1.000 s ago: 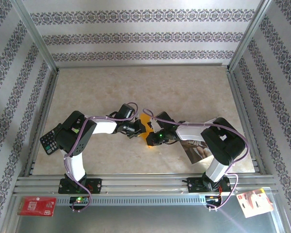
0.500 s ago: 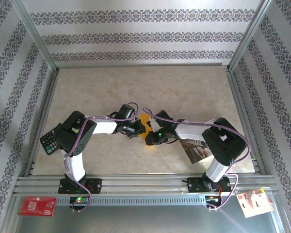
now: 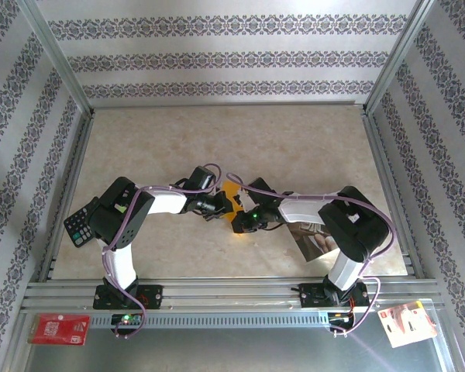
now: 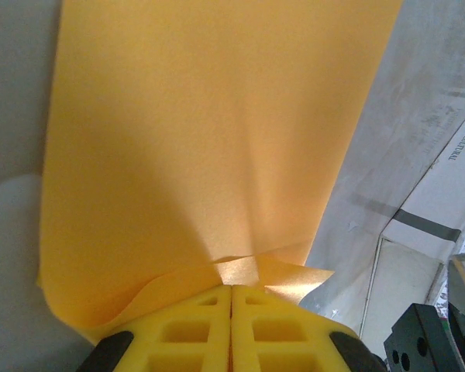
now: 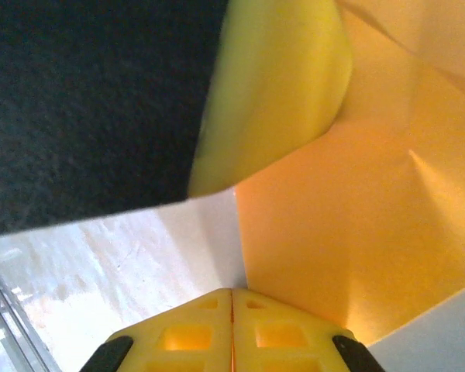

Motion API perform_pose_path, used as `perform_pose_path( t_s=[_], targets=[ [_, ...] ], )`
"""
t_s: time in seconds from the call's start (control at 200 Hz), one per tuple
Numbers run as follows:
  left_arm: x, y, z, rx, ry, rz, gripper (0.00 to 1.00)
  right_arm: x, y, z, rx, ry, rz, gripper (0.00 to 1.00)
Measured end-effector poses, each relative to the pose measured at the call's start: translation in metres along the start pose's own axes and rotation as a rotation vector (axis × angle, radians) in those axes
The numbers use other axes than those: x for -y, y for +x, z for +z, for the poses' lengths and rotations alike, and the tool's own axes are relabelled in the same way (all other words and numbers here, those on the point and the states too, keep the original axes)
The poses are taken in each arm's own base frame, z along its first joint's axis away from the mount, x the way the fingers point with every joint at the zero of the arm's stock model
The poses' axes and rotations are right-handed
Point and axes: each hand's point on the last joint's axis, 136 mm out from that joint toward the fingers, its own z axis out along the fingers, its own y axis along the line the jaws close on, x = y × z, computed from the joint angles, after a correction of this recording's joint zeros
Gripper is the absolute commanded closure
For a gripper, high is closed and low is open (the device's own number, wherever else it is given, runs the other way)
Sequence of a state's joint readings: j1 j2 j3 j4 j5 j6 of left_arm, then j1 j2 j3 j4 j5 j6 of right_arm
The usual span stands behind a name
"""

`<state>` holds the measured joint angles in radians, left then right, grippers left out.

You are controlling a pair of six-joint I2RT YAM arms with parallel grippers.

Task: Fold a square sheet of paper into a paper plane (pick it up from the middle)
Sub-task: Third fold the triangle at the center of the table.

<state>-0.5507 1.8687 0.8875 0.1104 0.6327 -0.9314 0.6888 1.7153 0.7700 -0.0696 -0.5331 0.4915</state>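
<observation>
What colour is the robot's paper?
The paper is bright orange, clearest in the left wrist view.

The beige table [image 3: 294, 139] bears a photo sheet [image 3: 311, 246] and a keypad [image 3: 81, 225].

The square sheet of paper [image 4: 201, 139] was thin, matt, finely grained paper; the left gripper [image 4: 232, 287] had dull moulded yellow plastic fingers; the table [image 3: 217, 147] looked smooth, faintly sheened; the photo sheet [image 3: 314, 244] was glossy; the frame rail [image 3: 232, 293] was brushed metal.
</observation>
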Motion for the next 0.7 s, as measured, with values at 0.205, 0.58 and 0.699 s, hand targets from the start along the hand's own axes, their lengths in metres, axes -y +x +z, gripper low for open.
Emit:
perform_pose_path(
  t_s=[0.205,0.58,0.699],
  targets=[
    [-0.001,0.000,0.000,0.000,0.000,0.008,0.93,0.001,0.007,-0.003,0.027,-0.014,0.004,0.93],
    [-0.001,0.000,0.000,0.002,0.002,0.014,0.94,0.004,0.028,-0.012,0.019,0.003,0.032,0.94],
    [-0.001,0.000,0.000,0.002,0.002,0.014,0.93,0.003,0.033,-0.018,0.005,0.011,0.050,0.94]
  ],
)
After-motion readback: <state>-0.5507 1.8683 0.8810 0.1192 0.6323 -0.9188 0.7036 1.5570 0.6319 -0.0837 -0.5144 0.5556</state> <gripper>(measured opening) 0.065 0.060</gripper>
